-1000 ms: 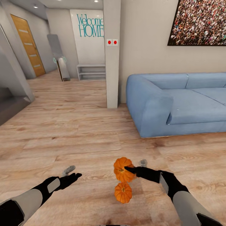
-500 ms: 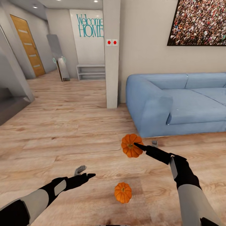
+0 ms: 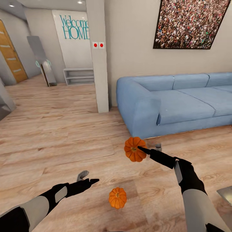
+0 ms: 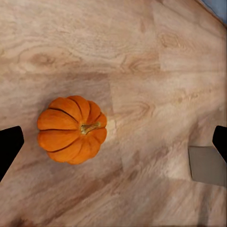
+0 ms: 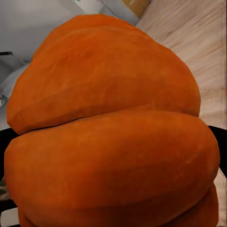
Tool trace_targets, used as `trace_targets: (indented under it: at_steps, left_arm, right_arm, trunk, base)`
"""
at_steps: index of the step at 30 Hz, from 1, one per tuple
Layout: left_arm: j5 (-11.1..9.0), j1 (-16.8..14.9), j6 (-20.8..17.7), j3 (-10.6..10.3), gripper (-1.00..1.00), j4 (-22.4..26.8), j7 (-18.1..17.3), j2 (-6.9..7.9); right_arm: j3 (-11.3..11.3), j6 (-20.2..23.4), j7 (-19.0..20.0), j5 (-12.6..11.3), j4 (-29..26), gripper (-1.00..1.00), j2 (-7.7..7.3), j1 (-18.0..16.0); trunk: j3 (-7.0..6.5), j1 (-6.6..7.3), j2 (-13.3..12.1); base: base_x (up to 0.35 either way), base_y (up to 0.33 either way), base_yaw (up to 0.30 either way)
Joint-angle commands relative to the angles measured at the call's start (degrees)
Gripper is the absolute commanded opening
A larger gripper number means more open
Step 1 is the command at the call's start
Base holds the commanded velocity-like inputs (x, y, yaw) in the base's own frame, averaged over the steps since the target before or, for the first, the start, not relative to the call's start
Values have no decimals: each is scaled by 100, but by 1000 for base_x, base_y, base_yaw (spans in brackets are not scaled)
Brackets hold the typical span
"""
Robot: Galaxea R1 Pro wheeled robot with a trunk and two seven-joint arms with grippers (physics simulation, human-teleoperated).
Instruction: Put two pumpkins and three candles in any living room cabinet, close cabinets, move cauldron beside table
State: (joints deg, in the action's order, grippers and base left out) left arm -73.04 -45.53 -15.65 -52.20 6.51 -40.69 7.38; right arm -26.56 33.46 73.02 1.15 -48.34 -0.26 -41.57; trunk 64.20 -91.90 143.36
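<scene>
One orange ribbed pumpkin (image 3: 134,154) hangs above the wood floor with my right gripper (image 3: 140,149) shut on it; in the right wrist view this pumpkin (image 5: 113,132) bulges between the dark finger edges. The second pumpkin (image 3: 117,198) lies on the floor, nearer to me and between my arms. My left gripper (image 3: 90,178) hovers open to its left, holding nothing. In the left wrist view that pumpkin (image 4: 72,128) sits on the planks below, between the spread fingertips (image 4: 9,144). Candles, cabinet and cauldron are out of view.
A blue sofa (image 3: 174,100) stands ahead on the right, close behind the raised pumpkin. A white pillar (image 3: 98,64) rises left of it, with a hallway and low shelf (image 3: 79,75) beyond. A grey flat corner (image 3: 225,194) shows at lower right.
My right gripper lifted the pumpkin off the floor and carried it forward. The left arm moved slightly inward. The head view has since swung right, so the room shifted left.
</scene>
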Motion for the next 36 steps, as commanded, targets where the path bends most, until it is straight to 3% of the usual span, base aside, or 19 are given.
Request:
trace_targets:
  at_steps: [1,7,23,26,29,30,32,33,36]
  left_arm:
    - [0,0,0,0,100,0,-4,3]
    - [0,0,1,-1,100,0,-10,68]
    - [9,-8,1,-1,100,0,-11,97]
    - [1,-8,1,-1,100,-6,-10,105]
    - [-55,-8,-7,24,100,-11,-15,330]
    - [-68,-8,-15,48,100,-21,13,467]
    - [-71,-8,-16,53,100,-74,22,486]
    - [-78,-8,-10,59,100,-172,25,492]
    - [-79,-8,-8,61,100,-189,19,491]
  right_arm:
    - [-1,10,2,-10,6,-100,0,-1]
    - [2,19,2,-10,17,-100,0,-1]
    - [2,20,28,-19,21,-100,5,-1]
    - [2,251,33,-140,18,-100,0,-1]
    - [10,348,32,-149,17,-100,6,-1]
    - [33,360,10,-143,17,-100,9,-1]
    - [36,370,-9,-135,12,-100,14,-1]
    - [37,375,-28,-107,-10,-100,128,-1]
    - [37,373,-32,-100,-16,-100,166,-1]
  trunk:
    - [-5,0,0]
    - [-30,0,0]
    - [256,-41,21]
    - [310,-49,25]
    - [365,-57,29]
    - [386,-59,31]
    - [430,-64,33]
    - [453,-67,35]
    - [519,-75,39]
  base:
    - [0,0,-270]
    - [0,0,-271]
    - [0,0,-270]
    - [0,0,-271]
    - [0,0,-252]
    - [0,0,-31]
    - [0,0,22]
    - [0,0,240]
    - [0,0,270]
